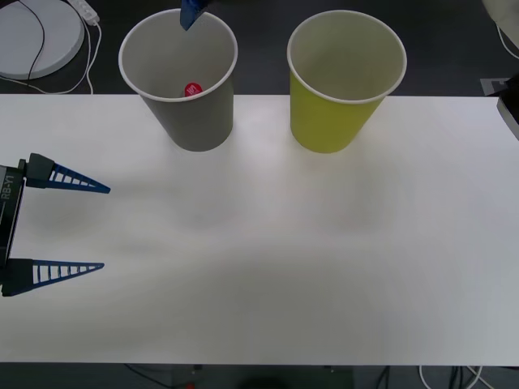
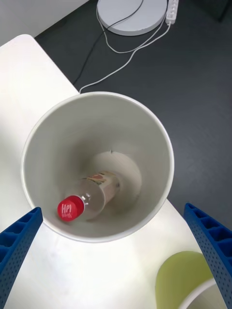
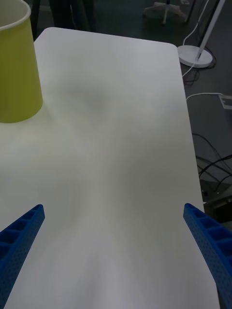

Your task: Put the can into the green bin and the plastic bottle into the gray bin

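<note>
White table (image 1: 268, 267): plastic bottle (image 2: 89, 195) below right claw (image 2: 116, 263).

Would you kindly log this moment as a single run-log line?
plastic bottle: lying inside gray bin | green bin: upright beside it | right gripper: open above gray bin | left gripper: open over table
</note>
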You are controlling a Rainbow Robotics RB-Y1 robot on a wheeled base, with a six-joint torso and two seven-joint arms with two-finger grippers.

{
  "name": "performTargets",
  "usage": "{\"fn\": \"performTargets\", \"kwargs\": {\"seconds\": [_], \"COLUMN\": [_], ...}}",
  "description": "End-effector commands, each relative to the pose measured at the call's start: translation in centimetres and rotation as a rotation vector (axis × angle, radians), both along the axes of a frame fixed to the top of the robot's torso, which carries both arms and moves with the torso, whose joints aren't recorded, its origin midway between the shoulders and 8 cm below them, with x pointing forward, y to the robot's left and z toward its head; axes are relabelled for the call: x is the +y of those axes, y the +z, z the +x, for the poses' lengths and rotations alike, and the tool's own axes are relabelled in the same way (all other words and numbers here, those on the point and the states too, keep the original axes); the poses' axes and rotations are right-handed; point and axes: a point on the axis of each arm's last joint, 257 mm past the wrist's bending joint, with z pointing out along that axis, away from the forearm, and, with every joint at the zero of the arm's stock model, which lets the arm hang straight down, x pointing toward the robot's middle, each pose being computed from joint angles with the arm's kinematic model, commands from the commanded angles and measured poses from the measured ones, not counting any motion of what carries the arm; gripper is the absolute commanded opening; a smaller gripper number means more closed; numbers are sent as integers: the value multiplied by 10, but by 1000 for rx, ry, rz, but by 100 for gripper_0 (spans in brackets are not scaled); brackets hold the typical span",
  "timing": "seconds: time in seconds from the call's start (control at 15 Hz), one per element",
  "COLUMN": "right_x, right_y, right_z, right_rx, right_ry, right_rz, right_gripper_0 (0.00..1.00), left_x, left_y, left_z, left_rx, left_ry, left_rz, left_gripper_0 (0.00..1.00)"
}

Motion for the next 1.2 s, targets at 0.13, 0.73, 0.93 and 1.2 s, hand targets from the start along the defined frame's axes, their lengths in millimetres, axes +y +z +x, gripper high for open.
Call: {"fn": "performTargets", "kwargs": {"seconds": [0.13, 0.73, 0.93, 1.2], "right_x": [-14, -67, -87, -113], "right_y": [-9, -43, -51, -63], "right_z": [-20, -87, -108, -138], "right_rx": [-5, -88, -105, -114], "right_ry": [54, 172, 195, 235], "right_rz": [-10, -64, -64, -69], "right_gripper_0": [100, 100, 100, 100], "left_x": [0, 0, 0, 0], "left_y": [0, 0, 0, 0], "left_z": [0, 0, 0, 0], "left_rx": [0, 0, 0, 0], "left_ry": [0, 0, 0, 0], "left_rz": [0, 0, 0, 0], "left_gripper_0": [100, 100, 100, 100]}}
